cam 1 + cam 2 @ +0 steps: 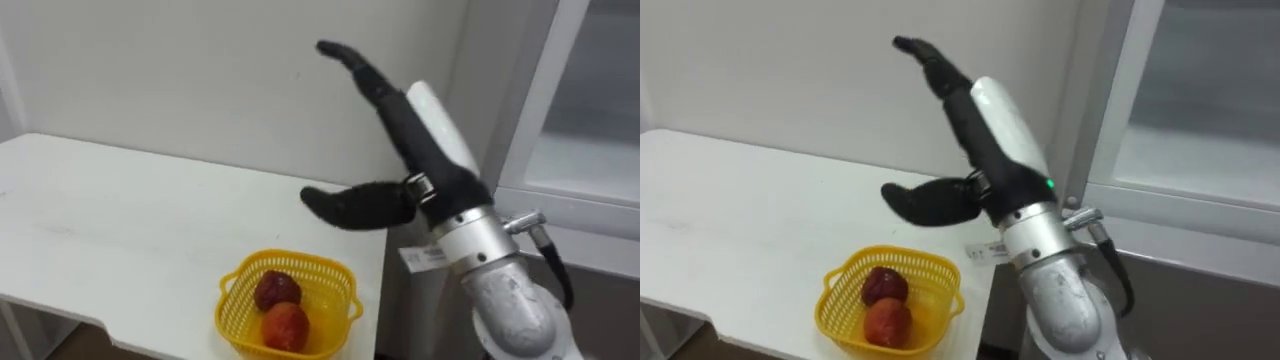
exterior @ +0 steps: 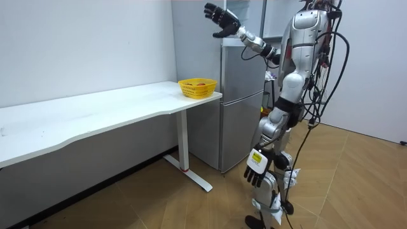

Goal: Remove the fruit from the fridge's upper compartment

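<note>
Right hand (image 1: pixel 420 150) nearest, raised above and to the right of basket (image 1: pixel 290 258): black segmented fingers held straight and spread, thumb jutting sideways over the basket's right edge, nothing in the grasp. Smooth white shell on the hand's back, brushed-metal cuff at the wrist.

Basket of yellow plastic lattice, squarish with rounded corners and a flared rim. Inside, touching each other: dark fruit (image 1: pixel 276 290) at the back, round and maroon; red fruit (image 1: pixel 286 325) in front, round, orange-red, faintly glossy.

Under the basket and stretching away to its left, table (image 1: pixel 120 230): flat, matt white, thin-edged. Behind the basket, plain pale wall (image 1: pixel 200 70).

Seen from the room and from the head: fridge (image 2: pixel 241 102), just to the room view's right of the basket, past the table's end. Tall grey box, smooth-faced, upper compartment open, lower doors closed. Right hand high between basket and fridge, in front of the fridge's upper part, apart from it. Robot standing on the fridge's far side from the basket, upright. Left hand (image 2: pixel 256 166) hanging well below basket height by the thigh, fingers loose and pointing down, empty. Wood-plank floor (image 2: pixel 356 184) below.
</note>
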Controlling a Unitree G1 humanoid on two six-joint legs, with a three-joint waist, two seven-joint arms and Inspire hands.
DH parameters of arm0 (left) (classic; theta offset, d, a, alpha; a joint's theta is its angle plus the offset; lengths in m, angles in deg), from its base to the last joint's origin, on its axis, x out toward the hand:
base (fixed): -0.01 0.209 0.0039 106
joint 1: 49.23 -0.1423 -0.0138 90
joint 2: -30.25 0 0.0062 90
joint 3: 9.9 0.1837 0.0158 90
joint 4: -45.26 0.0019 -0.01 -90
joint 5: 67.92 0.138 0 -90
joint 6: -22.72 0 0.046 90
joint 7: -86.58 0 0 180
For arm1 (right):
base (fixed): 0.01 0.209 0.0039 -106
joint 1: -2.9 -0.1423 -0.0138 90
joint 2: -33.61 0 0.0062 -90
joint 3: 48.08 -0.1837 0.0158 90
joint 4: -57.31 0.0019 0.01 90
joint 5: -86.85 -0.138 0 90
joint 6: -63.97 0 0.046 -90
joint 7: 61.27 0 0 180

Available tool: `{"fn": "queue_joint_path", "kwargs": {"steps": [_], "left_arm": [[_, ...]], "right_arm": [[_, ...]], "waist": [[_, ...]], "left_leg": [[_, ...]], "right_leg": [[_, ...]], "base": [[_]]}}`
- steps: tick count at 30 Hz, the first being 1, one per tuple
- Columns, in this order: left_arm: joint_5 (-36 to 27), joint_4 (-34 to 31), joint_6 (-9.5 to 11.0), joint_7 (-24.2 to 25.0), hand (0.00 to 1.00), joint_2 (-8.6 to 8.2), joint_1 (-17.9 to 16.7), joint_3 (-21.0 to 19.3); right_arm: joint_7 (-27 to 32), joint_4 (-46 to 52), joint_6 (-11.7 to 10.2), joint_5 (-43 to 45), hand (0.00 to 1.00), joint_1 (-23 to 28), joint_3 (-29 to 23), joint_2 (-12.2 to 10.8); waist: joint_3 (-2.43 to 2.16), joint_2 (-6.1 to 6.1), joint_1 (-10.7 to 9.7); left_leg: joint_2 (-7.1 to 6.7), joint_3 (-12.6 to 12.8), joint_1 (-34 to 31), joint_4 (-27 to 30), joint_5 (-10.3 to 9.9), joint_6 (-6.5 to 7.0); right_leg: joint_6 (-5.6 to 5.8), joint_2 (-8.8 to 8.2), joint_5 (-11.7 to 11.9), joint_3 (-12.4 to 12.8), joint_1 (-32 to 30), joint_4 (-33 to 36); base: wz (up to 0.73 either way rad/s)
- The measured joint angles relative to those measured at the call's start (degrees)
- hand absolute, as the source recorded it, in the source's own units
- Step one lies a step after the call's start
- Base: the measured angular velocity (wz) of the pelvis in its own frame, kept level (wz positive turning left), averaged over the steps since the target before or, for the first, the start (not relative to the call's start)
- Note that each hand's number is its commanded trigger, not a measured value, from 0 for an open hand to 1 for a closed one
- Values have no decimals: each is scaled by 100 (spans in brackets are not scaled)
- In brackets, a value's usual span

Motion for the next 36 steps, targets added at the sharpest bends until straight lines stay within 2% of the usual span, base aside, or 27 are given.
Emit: {"fn": "queue_joint_path", "kwargs": {"steps": [4,6,8,10,12,14,16,24,26,29,36], "left_arm": [[-9,4,32,-97,0,-14,-104,-3],[-7,4,37,-126,0,-30,-144,-3],[-5,4,40,-126,0,-58,-197,-4],[-6,11,44,-126,0,-92,-248,-8],[-7,7,47,-126,0,-94,-314,-6],[-17,4,67,-126,0,-93,-330,-6],[-13,-8,96,-126,0,-102,-343,-4],[-7,0,104,-124,0,-161,-337,-1],[-6,9,100,-119,0,-170,-343,4],[7,5,94,-105,0,-192,-343,-2],[-13,2,90,-124,0,-198,-343,7]], "right_arm": [[231,451,-242,-119,0,601,-331,-3],[295,541,-265,-118,0,888,-460,0],[348,586,-296,-123,0,1092,-609,-1],[455,593,-306,-128,0,1168,-778,-5],[611,593,-317,-133,0,1178,-946,-4],[783,594,-353,-155,0,1213,-1075,-2],[967,671,-433,-202,0,1467,-1206,0],[1415,834,-465,-291,0,2282,-1503,5],[1467,828,-483,-282,0,2538,-1500,3],[1501,822,-483,-273,0,2655,-1508,3],[1875,593,-539,-293,0,3154,-1512,0]], "waist": [[41,66,-250],[52,125,-309],[30,159,-391],[30,247,-543],[15,283,-627],[9,281,-722],[-9,256,-824],[-40,286,-945],[-29,310,-988],[-7,346,-1041],[-8,328,-1064]], "left_leg": [[-2,46,24,13,-1,1],[9,124,93,-40,-1,2],[13,179,112,-70,-1,2],[16,232,130,-72,-1,3],[20,245,159,-83,0,3],[27,256,190,-94,0,3],[31,256,174,-102,0,2],[55,400,199,-166,-2,1],[66,456,197,-170,-2,0],[77,520,196,-172,-2,0],[95,665,203,-210,-3,-1]], "right_leg": [[5,-2,3,37,20,-14],[5,9,3,116,21,-13],[5,10,3,169,-1,-7],[6,18,4,248,-21,-1],[6,21,4,266,-17,-2],[6,30,4,277,-10,-9],[7,35,4,269,-25,-16],[4,62,6,430,-84,3],[1,77,8,499,-119,18],[1,81,8,558,-159,59],[-1,94,9,677,-245,83]], "base": [[-4],[-19],[-18],[-13],[-5],[-3],[0],[-9],[-12],[-11],[-9]]}}
